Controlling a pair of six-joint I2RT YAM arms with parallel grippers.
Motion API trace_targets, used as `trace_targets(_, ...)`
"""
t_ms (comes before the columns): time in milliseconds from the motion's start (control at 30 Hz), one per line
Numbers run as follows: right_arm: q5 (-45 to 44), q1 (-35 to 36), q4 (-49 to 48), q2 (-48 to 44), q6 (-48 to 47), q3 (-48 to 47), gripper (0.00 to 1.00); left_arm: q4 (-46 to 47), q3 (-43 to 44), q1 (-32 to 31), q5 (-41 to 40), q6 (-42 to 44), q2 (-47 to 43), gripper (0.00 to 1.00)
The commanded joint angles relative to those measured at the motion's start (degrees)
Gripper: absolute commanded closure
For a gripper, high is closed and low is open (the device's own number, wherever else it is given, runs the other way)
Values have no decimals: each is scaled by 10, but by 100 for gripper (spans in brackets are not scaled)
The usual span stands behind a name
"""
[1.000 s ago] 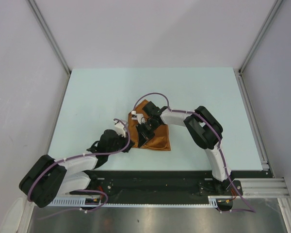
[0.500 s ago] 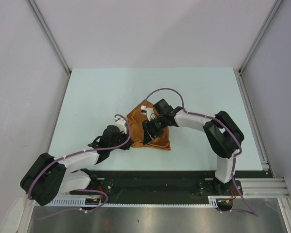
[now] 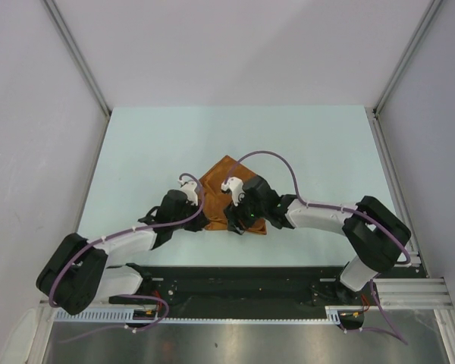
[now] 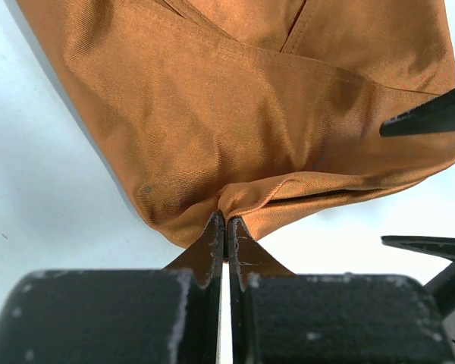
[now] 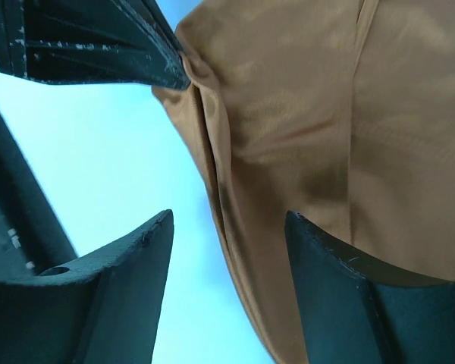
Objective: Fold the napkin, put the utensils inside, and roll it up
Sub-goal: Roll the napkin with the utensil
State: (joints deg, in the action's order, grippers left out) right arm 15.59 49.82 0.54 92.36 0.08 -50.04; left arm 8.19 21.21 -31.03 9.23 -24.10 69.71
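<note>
Napkin (image 4: 235,114) lay near the middle of the worktop (image 3: 152,144), toward its near edge, folded into a rough triangle with layered hems showing. It sat between the two arms.

Left hand (image 4: 224,227) was clenched on the napkin, pinching a small pucker of cloth at the near folded edge, jaws fully together on the fabric. Right hand (image 5: 229,220) was released: jaws spread wide and low beside that pinch, one finger over the cloth, the other over bare worktop. It gripped nothing.

Utensils weren't visible in any view. Couldn't tell whether they were under a layer or elsewhere.

Step looked like a fold or re-grip of the near edge, though it was hard to say which. To do it well:
- the right hand should close on the same edge a little along from the pinch, catching all layers, not just the top hem
- both hands should then lift and travel together so the edge stays taut and the crease runs straight
- lift only slightly, since the woven cloth will likely slide and drag the whole stack
- the thin pinch could slip, so no jerks

No brand, label or readable writing anywhere.
</note>
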Motion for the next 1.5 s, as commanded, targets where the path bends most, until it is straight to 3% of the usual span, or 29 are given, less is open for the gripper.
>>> trace_targets(0,-65,28,-66,-17,-63,5,35,-5,20,8,21,-10,6,100)
trace_targets(600,-118,76,-30,46,-113,-15,39,0,17,29,42,-19,12,100)
trace_targets(700,-123,76,-32,57,-114,-15,44,3,16,30,44,-19,11,100)
trace_targets(767,-122,76,-21,70,-113,-28,60,11,14,31,50,-17,9,100)
trace_targets(800,-111,76,-9,74,-113,-33,66,15,14,31,57,-17,7,98)
trace_targets(833,-103,76,14,79,-113,-40,79,18,14,31,57,-17,3,91)
trace_targets(900,-79,76,51,89,-114,-60,89,17,12,32,47,-17,-12,74)
trace_targets(933,-72,75,62,92,-112,-67,94,14,11,33,40,-19,-19,70)
trace_targets(1000,-48,71,102,99,-103,-89,99,10,3,35,19,-21,-50,56)
trace_targets(1067,-27,64,127,105,-94,-103,100,3,-7,36,6,-23,-75,47)
trace_targets(1100,0,62,148,110,-83,-117,100,0,-12,36,-2,-23,-101,37)
trace_targets(1233,71,44,209,129,-61,-164,100,-11,-41,36,-21,-24,-171,26)
trace_targets(1467,174,18,297,188,-39,-252,100,-21,-77,36,-12,-31,-209,23)
